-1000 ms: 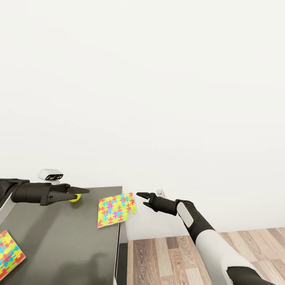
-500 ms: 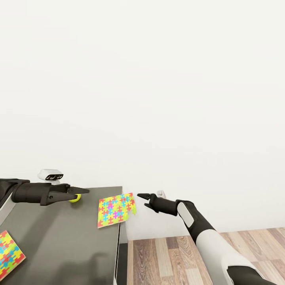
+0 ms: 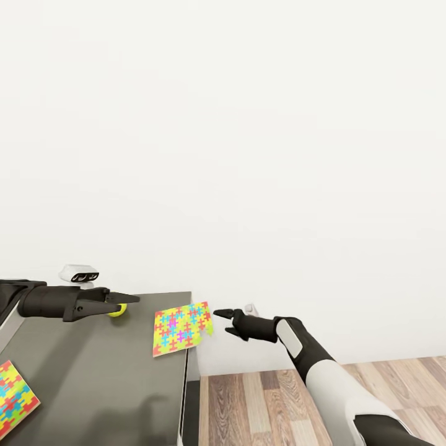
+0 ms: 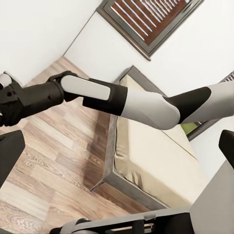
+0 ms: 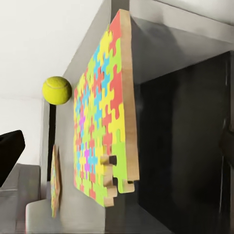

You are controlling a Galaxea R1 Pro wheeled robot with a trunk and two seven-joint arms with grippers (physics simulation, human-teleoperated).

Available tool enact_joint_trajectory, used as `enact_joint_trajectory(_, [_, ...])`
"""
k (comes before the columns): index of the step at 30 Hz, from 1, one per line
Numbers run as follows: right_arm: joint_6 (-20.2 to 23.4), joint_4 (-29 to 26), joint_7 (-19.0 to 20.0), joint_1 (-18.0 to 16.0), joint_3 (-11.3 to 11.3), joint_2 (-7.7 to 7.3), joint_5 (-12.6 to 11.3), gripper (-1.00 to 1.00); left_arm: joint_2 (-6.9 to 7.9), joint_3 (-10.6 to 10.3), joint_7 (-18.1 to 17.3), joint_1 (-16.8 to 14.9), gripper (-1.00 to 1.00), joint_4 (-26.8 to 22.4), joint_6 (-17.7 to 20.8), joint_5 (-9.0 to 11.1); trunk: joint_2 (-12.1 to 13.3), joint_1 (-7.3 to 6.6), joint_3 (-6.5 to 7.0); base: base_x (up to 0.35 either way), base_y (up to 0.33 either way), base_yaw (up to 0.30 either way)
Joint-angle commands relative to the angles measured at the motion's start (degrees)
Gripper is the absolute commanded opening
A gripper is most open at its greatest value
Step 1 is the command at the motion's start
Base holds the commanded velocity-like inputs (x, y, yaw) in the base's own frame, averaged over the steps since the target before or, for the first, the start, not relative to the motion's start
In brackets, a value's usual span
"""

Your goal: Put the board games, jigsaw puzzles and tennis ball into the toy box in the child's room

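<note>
The right gripper (image 3: 218,316) is seen with its two fingers spread, nothing between them, held in the air just beside the overhanging corner of a jigsaw puzzle (image 3: 181,328) without touching it. That puzzle lies flat at the table's (image 3: 105,384) far right corner, one corner jutting past the edge; in the right wrist view the same puzzle (image 5: 100,131) is seen at a steep slant on the grey tabletop. The left gripper (image 3: 127,300) is held high above the table, its fingers spread wide open, well clear of the tennis ball (image 3: 116,309). The ball (image 5: 57,90) is seen beyond the puzzle in the right wrist view. A second jigsaw puzzle (image 3: 15,389) lies on the table's near left part. In the left wrist view the bed (image 4: 156,163) is seen standing on the wood-plank floor (image 4: 53,161).
</note>
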Motion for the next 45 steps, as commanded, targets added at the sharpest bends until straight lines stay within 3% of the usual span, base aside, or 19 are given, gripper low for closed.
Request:
enact_joint_trajectory(1, [0.70,0.02,0.06,-0.03,-0.26,0.06,0.03,1.00,0.06,-0.11,-0.22,-0.05,1.00,0.01,0.61,0.05,-0.03,0.00,-0.06,0.000,0.000,0.000])
enact_joint_trajectory(45, [2.16,0.04,0.06,-0.01,-0.27,0.57,0.28,1.00,0.02,-0.11,-0.22,-0.05,1.00,0.05,0.61,0.14,-0.03,0.00,-0.06,0.000,0.033,0.000])
